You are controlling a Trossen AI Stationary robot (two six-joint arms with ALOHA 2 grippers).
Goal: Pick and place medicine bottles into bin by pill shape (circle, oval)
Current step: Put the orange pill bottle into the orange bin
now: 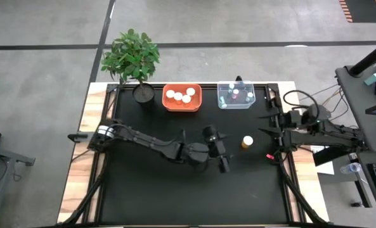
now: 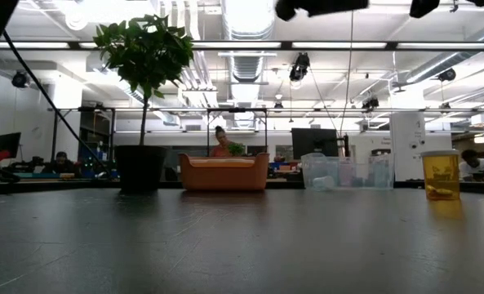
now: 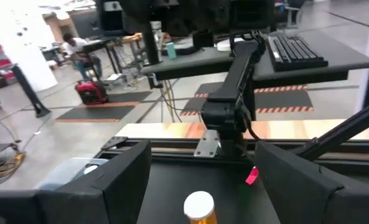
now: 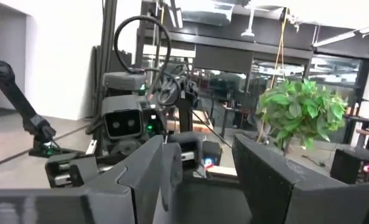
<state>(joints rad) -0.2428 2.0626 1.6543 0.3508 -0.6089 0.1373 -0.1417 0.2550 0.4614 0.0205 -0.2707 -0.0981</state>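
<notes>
Take the lone bottle on the table as your marker. Behind it you have the clear bin holding small bottles; left of that bin sits the other bin with capped bottles, then the potted plant. The left gripper hangs just left of your marker, the right gripper just right.

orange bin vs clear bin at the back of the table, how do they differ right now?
The orange bin is opaque with rounded corners; the clear bin is see-through and squarer. The orange bin holds white-capped bottles; the clear bin holds smaller bottles, one with a pink body. The orange bin sits nearer the potted plant. Both stand at the table's far edge.
</notes>
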